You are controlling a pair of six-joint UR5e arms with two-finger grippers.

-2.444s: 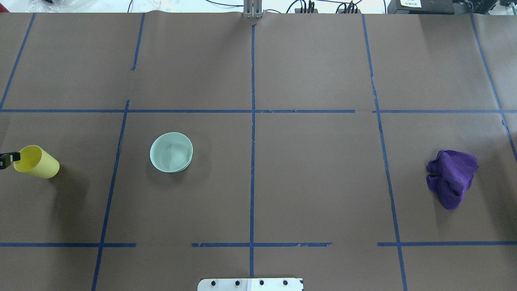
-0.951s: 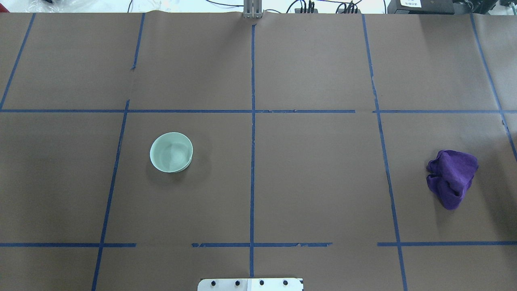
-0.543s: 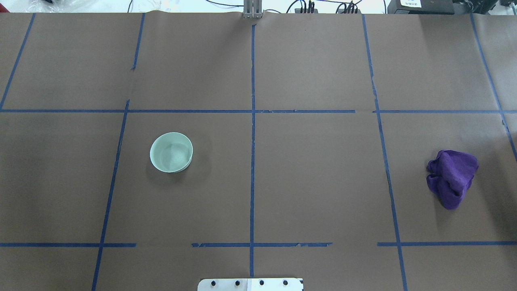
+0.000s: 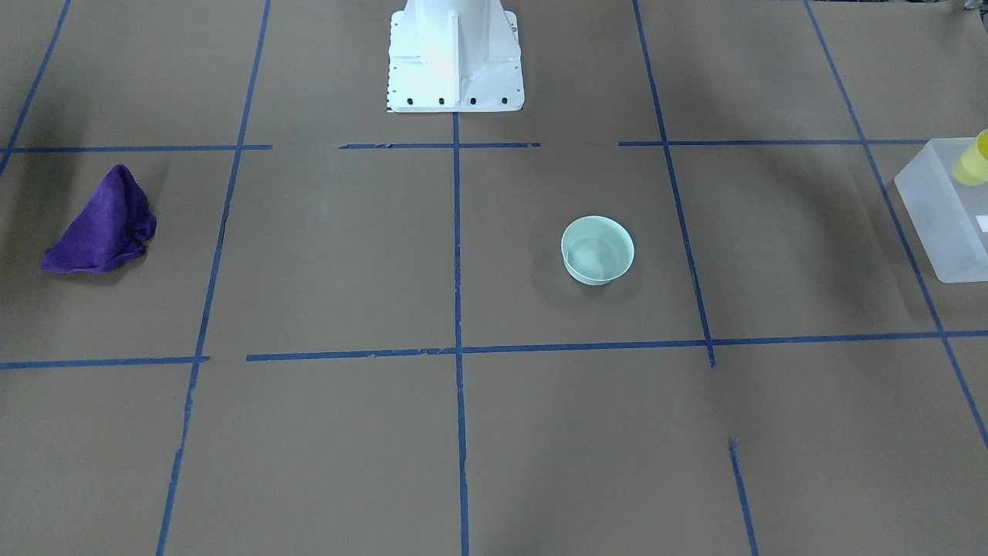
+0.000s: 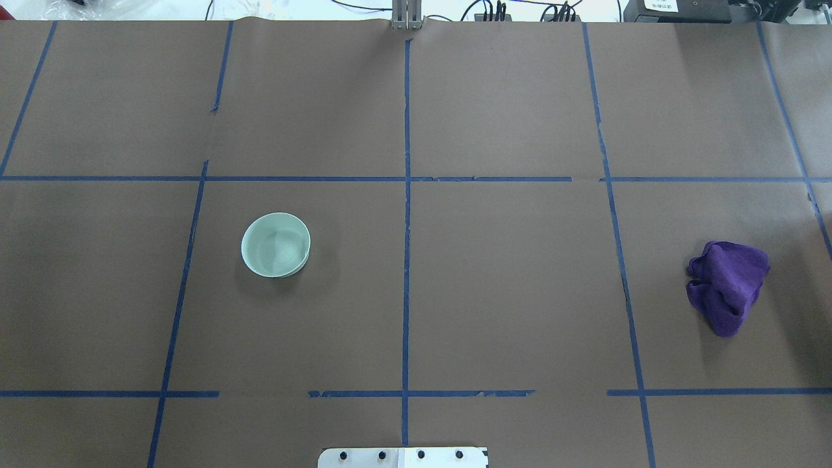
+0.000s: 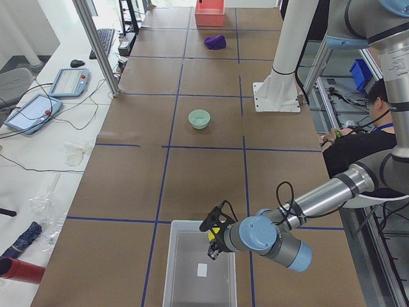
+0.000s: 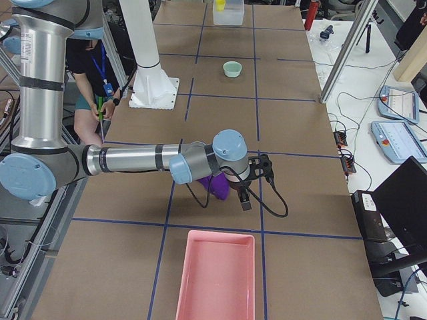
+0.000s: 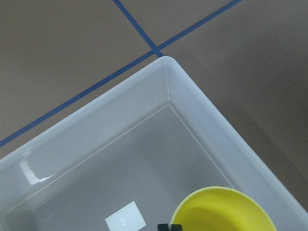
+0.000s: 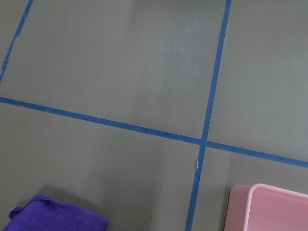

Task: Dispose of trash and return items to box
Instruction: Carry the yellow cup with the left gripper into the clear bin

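The yellow cup (image 8: 221,211) hangs tilted over the open translucent box (image 8: 202,110), held at its rim by my left gripper (image 6: 214,240), which is shut on it. In the front-facing view the cup (image 4: 974,158) shows at the right edge above the box (image 4: 938,208). The mint-green bowl (image 5: 275,245) stands upright and empty on the table, left of centre. My right gripper (image 7: 243,190) hovers by the purple cloth (image 7: 215,185); I cannot tell whether it is open or shut.
The purple cloth (image 5: 727,285) lies crumpled at the table's right side. A pink tray (image 7: 217,277) sits past it at the table's end. The white robot base (image 4: 454,58) stands at the near middle edge. An operator sits behind the robot.
The cup and the left gripper, at the overhead view's left edge 2.4 s ago, have left that view. The bowl and cloth have not moved.
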